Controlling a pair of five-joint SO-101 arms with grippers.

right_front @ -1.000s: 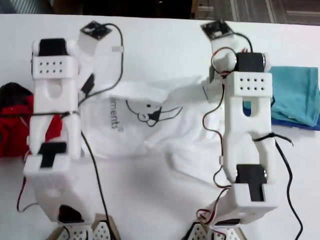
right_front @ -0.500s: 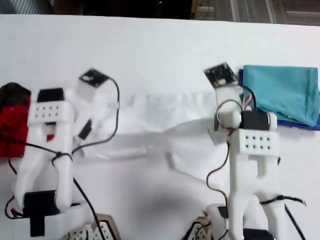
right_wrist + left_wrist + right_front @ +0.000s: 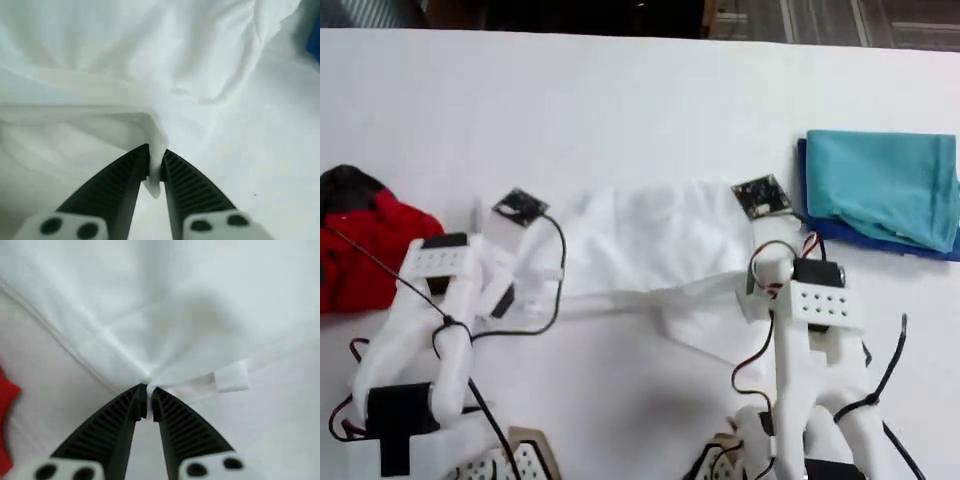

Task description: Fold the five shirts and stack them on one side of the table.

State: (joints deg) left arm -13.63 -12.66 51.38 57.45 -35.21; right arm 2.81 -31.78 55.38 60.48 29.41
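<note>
Cloth of the white shirt [image 3: 650, 240] spread in a wide band across the middle of the desk [image 3: 620, 100] in the high view, one fold trailing toward lower centre. Left claw [image 3: 147, 394] pinched narrow on a bunched edge at the band's left end. Right claw [image 3: 155, 156] clamped likewise on a tongue of the same cloth at the right end. At the right edge, folded teal shirt [image 3: 885, 180] lying on a blue shirt [image 3: 880, 245]. At the left edge, crumpled red shirt [image 3: 370, 255], apart from the white.
</note>
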